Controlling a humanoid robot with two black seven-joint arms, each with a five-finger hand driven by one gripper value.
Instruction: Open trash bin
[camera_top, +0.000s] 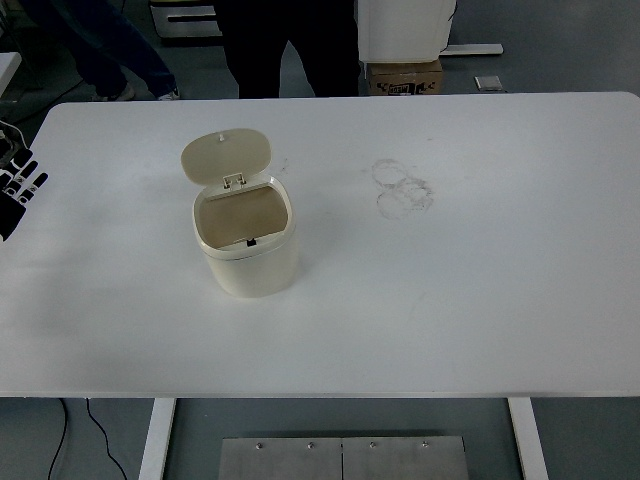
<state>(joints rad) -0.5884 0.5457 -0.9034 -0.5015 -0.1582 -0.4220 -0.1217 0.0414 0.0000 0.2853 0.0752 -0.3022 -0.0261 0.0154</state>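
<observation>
A small cream trash bin (248, 250) stands on the white table (450, 300), left of centre. Its lid (226, 156) is flipped up and back on the hinge, and the inside shows as a tan opening. My left hand (18, 187) is at the far left edge of the picture, well apart from the bin, with its black-and-white fingers (26, 180) spread and holding nothing. My right arm is not in view.
Faint ring marks (402, 190) stain the table right of the bin. Two persons' legs (290, 45) stand beyond the far edge, beside a cardboard box (405, 75) on the floor.
</observation>
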